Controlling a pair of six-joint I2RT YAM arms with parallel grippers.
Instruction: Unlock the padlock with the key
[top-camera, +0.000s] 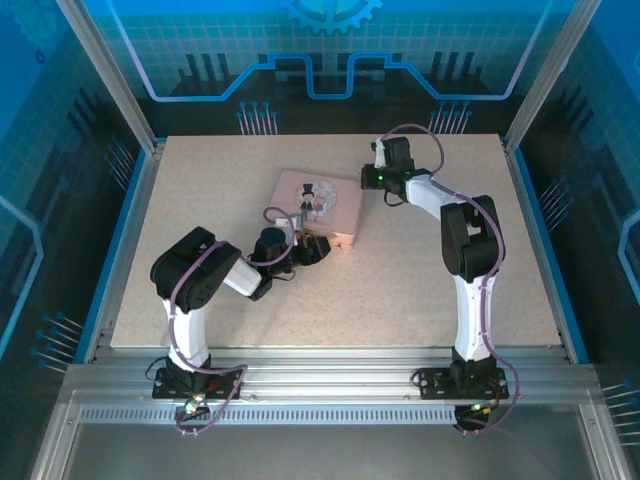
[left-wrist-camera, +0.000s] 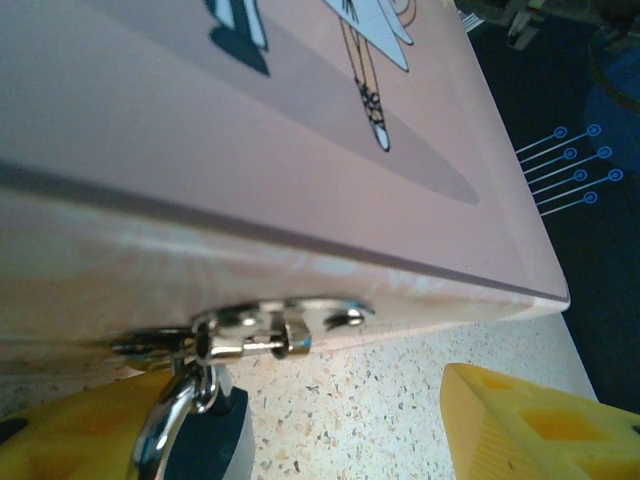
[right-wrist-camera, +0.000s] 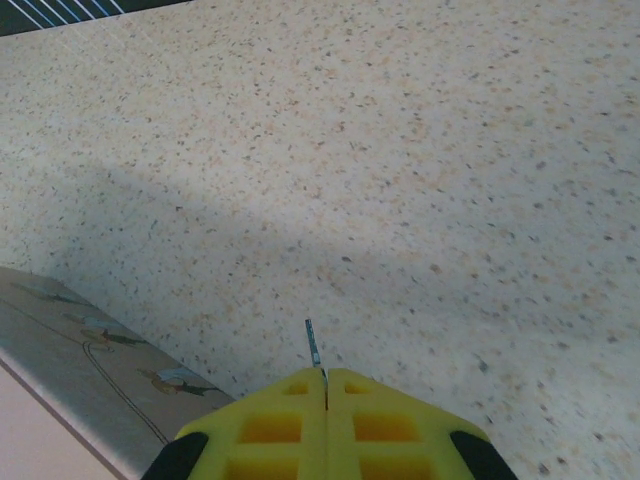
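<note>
- Right gripper (right-wrist-camera: 326, 378) jaws are pressed together on the key (right-wrist-camera: 312, 345), whose thin tip juts out at bottom centre.
- Left gripper (left-wrist-camera: 290, 425) jaws stand apart. The padlock (left-wrist-camera: 205, 438) hangs from the hasp (left-wrist-camera: 270, 330) at lower left, beside one finger (left-wrist-camera: 60, 440).
- Advice: pinch the padlock body steady and turn its keyhole, not visible here, outward. Then bring the key round the tin (top-camera: 320, 200).
- The tin's lid is down, so its contents are hidden.

Bright, even light overhead; the pink tin (left-wrist-camera: 300, 150) blurs up close, a soft shadow bands the tabletop (right-wrist-camera: 420, 150).
</note>
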